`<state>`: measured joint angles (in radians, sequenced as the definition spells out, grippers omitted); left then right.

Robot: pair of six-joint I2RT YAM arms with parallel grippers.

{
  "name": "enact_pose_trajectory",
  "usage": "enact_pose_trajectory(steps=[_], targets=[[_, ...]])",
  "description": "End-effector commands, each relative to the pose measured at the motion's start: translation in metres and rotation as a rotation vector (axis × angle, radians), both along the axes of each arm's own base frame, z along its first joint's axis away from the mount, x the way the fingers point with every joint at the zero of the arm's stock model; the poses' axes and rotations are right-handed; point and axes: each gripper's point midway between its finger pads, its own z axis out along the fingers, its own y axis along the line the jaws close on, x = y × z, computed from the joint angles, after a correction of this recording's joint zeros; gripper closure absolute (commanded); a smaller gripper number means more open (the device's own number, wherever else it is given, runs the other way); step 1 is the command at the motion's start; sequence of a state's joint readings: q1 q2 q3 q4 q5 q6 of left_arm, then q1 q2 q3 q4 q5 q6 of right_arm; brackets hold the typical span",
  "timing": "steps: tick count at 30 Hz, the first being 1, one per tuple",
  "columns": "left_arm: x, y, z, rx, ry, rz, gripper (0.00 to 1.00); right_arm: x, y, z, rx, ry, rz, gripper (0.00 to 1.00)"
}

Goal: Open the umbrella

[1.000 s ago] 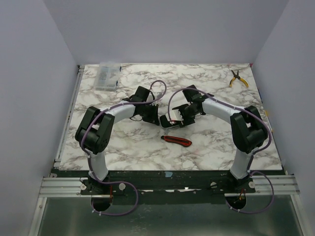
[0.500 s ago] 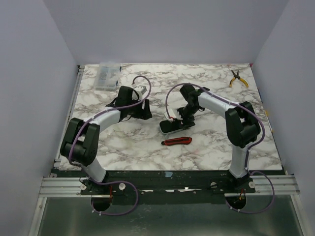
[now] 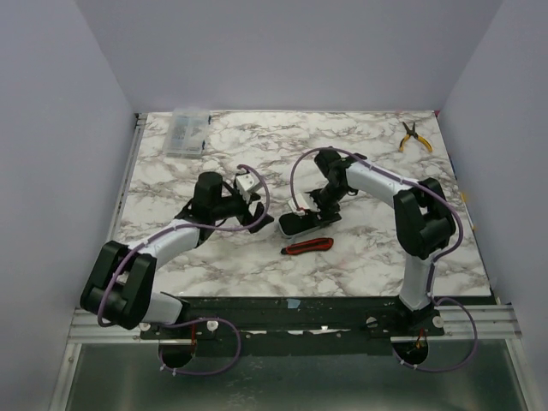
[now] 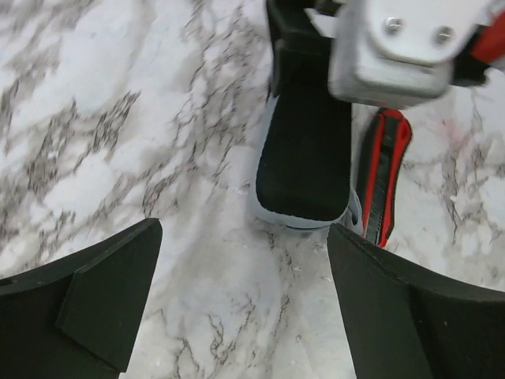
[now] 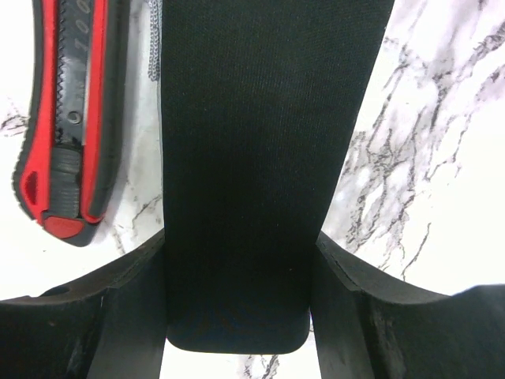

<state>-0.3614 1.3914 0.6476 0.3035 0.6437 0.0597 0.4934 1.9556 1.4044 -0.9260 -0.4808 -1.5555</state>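
Right claw [image 5: 237, 304] around half-hidden umbrella [image 5: 252, 118]

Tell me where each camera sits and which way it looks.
Top external: high behind the robot, looking down on the marble table; both arms show.
Left wrist: on left arm, facing the folded umbrella; open left gripper shows.
Right wrist: on right arm, over the umbrella; right gripper clamps it.
Shared: both wrist views show the red utility knife.
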Motion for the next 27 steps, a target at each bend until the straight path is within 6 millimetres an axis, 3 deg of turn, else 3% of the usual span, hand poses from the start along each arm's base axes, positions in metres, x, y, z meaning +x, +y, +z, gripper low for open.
enact_pose_trajectory(steps=[1, 3, 6, 10, 13, 19, 24, 27], targets=[[-0.026, -0.029, 0.052, 0.008, -0.484, -0.351, 0.11, -0.043, -0.028, -0.024, -0.093, 0.123, 0.072, 0.74], [-0.039, -0.038, 0.049, 0.071, -0.552, -0.475, 0.11, -0.046, -0.033, -0.028, -0.109, 0.119, 0.086, 0.74], [-0.057, -0.048, 0.029, 0.159, -0.586, -0.638, 0.17, -0.046, -0.039, -0.03, -0.122, 0.116, 0.077, 0.75], [-0.067, -0.062, 0.0, 0.208, -0.516, -0.677, 0.21, -0.045, -0.055, -0.03, -0.131, 0.121, 0.037, 0.76], [-0.074, -0.07, -0.008, 0.177, -0.48, -0.648, 0.21, -0.043, -0.067, -0.031, -0.128, 0.136, -0.016, 0.76], [-0.058, -0.071, -0.017, 0.129, -0.428, -0.485, 0.25, -0.037, -0.068, -0.034, -0.097, 0.112, -0.04, 0.77], [-0.041, -0.076, -0.031, 0.143, -0.395, -0.439, 0.33, -0.033, -0.062, -0.032, -0.066, 0.108, -0.019, 0.77], [-0.041, -0.079, -0.04, 0.159, -0.419, -0.484, 0.34, -0.032, -0.06, -0.031, -0.058, 0.096, 0.008, 0.77]])
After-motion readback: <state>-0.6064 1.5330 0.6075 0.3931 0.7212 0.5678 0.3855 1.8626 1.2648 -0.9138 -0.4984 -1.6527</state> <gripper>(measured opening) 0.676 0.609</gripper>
